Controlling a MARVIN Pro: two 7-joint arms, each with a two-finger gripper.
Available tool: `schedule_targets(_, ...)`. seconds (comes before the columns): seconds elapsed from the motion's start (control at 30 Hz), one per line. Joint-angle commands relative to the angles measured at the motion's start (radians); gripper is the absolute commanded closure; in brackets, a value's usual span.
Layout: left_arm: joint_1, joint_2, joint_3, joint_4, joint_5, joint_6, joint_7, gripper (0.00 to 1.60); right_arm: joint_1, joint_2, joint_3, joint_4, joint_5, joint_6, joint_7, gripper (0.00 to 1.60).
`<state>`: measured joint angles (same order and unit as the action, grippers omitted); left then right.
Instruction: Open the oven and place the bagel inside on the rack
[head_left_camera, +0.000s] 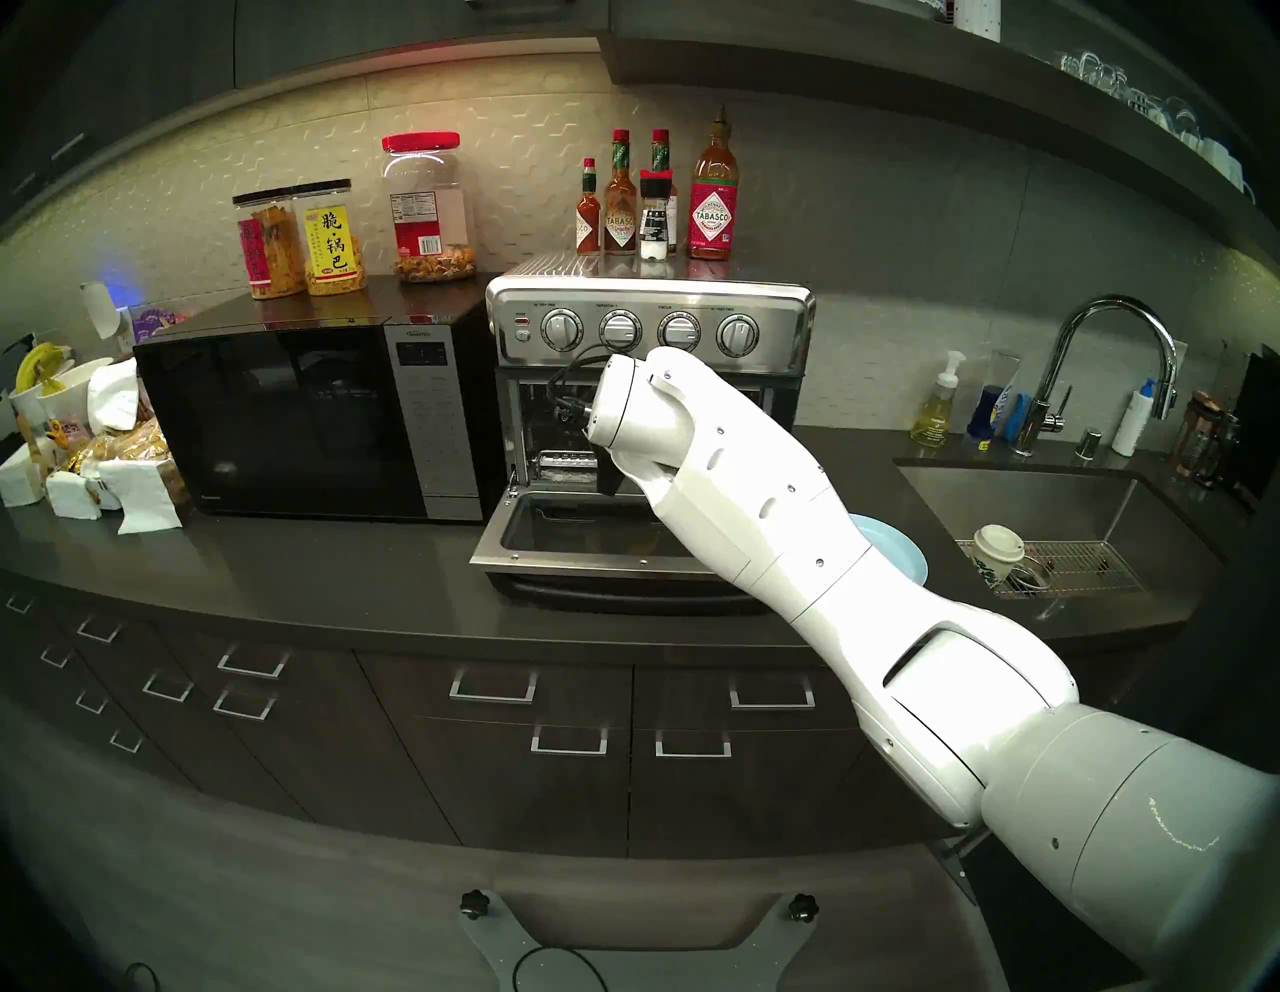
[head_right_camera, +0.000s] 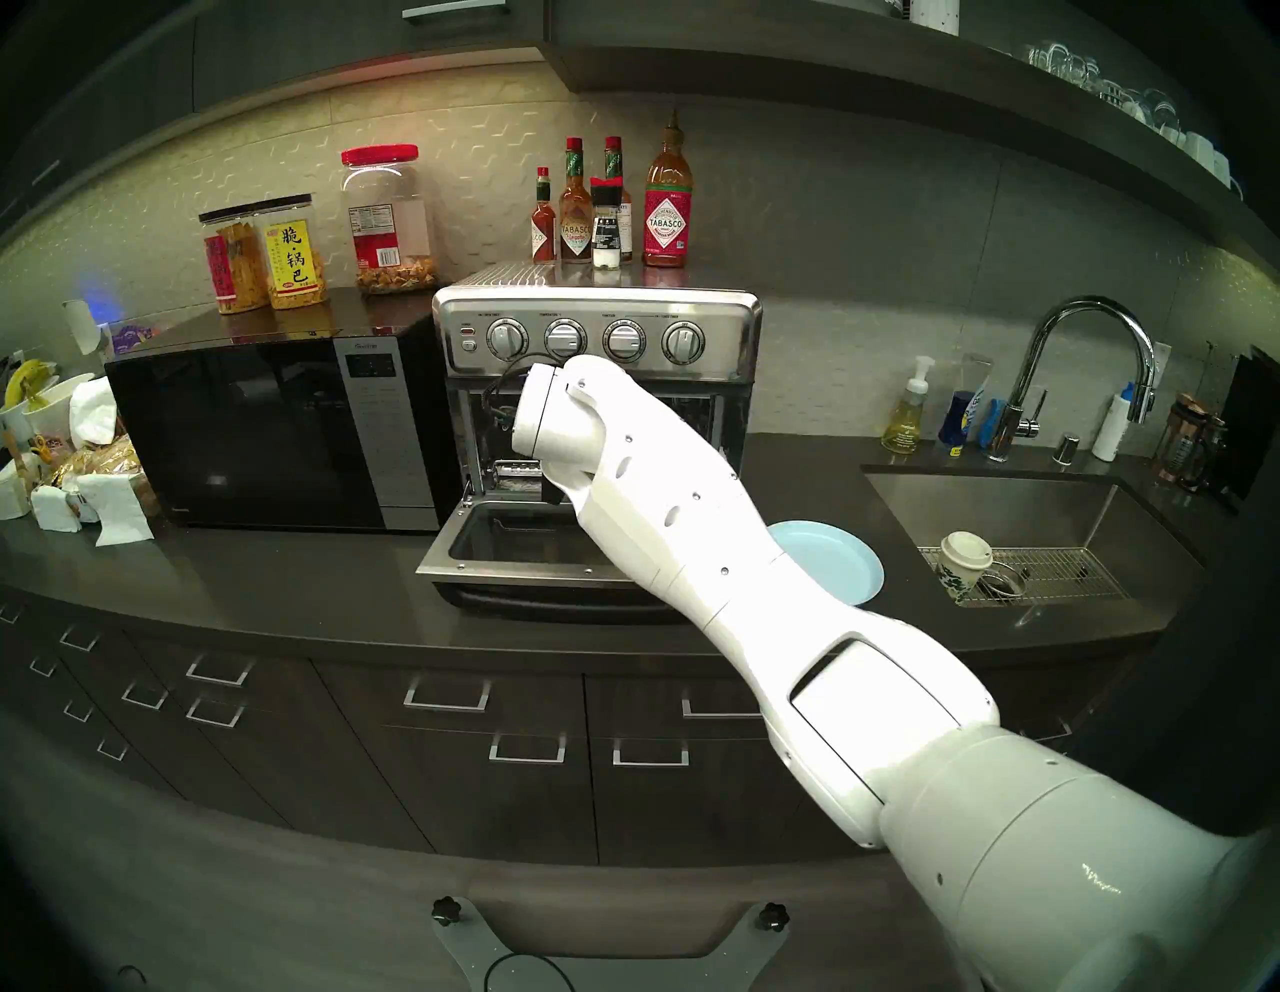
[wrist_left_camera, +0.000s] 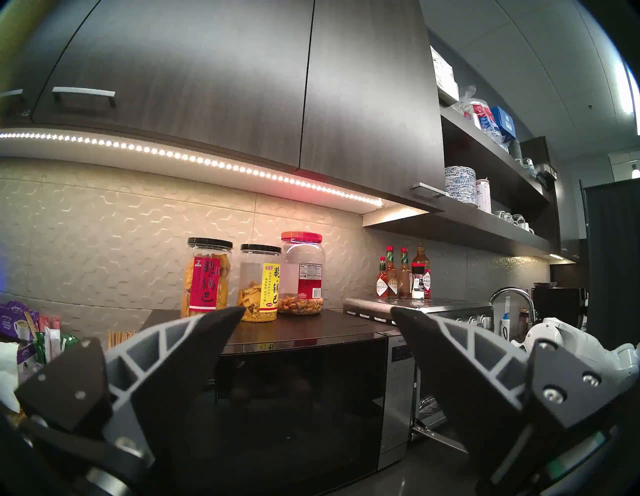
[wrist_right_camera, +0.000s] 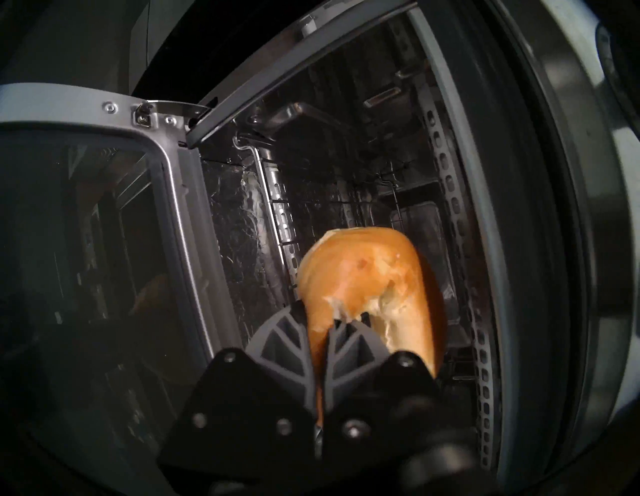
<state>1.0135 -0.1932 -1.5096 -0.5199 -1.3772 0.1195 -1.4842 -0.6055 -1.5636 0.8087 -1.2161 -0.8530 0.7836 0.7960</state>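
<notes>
Right claw is clamping the bagel by its edge, holding it inside the open oven above the rack at twelve o'clock. Lowering it flat before letting go seems wise. Left claw is resting apart, empty.

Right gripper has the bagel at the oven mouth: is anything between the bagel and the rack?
Nothing visible blocks it. The oven door is dropped fully open, and in the right wrist view the right gripper, shut on the bagel, is already inside the cavity, with the rack bare beyond it.
</notes>
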Motion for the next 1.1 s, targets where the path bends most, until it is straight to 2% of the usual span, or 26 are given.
schedule_targets(0.0, -0.014, 0.009, -0.003, -0.001, -0.001, 0.001, 0.001, 0.0, 0.028, -0.027, 0.007, 0.011, -0.006, -0.003, -0.028, 1.6)
schedule_targets(1.07, -0.023, 0.006, -0.003, 0.002, 0.009, 0.004, 0.001, 0.0, 0.046, -0.083, 0.056, 0.116, -0.021, -0.02, -0.086, 1.6)
